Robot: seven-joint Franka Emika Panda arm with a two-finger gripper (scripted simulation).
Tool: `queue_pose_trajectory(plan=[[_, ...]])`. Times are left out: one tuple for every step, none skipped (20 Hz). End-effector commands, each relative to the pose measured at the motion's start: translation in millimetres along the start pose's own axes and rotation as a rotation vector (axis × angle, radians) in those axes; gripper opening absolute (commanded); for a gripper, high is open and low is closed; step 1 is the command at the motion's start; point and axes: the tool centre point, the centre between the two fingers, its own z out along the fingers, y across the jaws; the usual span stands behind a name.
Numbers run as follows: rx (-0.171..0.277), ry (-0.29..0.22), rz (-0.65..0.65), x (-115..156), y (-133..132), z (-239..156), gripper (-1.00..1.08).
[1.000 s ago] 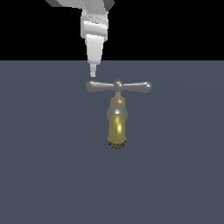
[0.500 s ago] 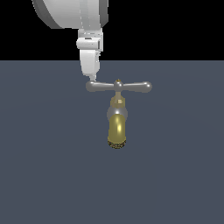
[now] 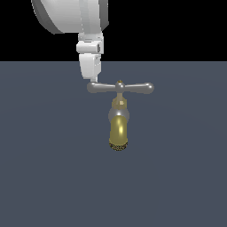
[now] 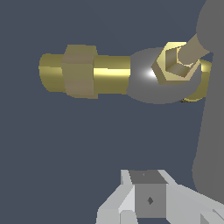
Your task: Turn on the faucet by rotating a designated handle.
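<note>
**A bare simulated test scene**

No room here: a flat slate-grey floor [image 3: 48, 177] meets a pure black backdrop [image 3: 177, 26] at 12 o'clock. A lone brass faucet [image 3: 119, 128] stands mid-floor, without sink, walls or furniture, all smoothly computer-rendered.

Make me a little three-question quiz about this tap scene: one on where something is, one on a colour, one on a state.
1. Where is the white tool?
A. at the exterior view's left end of the slim silver-grey crossbar handle
B. under the spout
C. at the right end

2. What colour is the curved spout of the small brass faucet?
A. red
B. shiny golden
C. white

3. How does the crossbar lie in the exterior view?
A. vertical
B. detached
C. level, side to side

Answers: 1 A, the tool's tip meets that end's bulb. 2 B, the spout gleams gold. 3 C, both rounded ends sit at one height.
</note>
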Motion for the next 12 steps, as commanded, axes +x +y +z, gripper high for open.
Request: queue_pose_trajectory(plan=[[0.0, 0.0, 0.0, 0, 2, 0, -1.0], [0.0, 0.0, 0.0, -1, 5, 0, -1.0], [0.0, 0.0, 0.0, -1, 7, 0, -1.0], [0.0, 0.0, 0.0, -1, 10, 0, -1.0], [0.0, 0.0, 0.0, -1, 12, 0, -1.0], [0.0, 0.0, 0.0, -2, 15, 0, -1.0], [0.0, 0.0, 0.0, -2, 17, 0, -1.0], [0.0, 0.0, 0.0, -2, 20, 0, -1.0], [0.0, 0.0, 0.0, -2, 22, 0, -1.0], [0.0, 0.0, 0.0, -3, 25, 0, -1.0], [0.0, 0.0, 0.0, -3, 27, 0, -1.0], [0.0, 0.0, 0.0, -3, 30, 0, -1.0]])
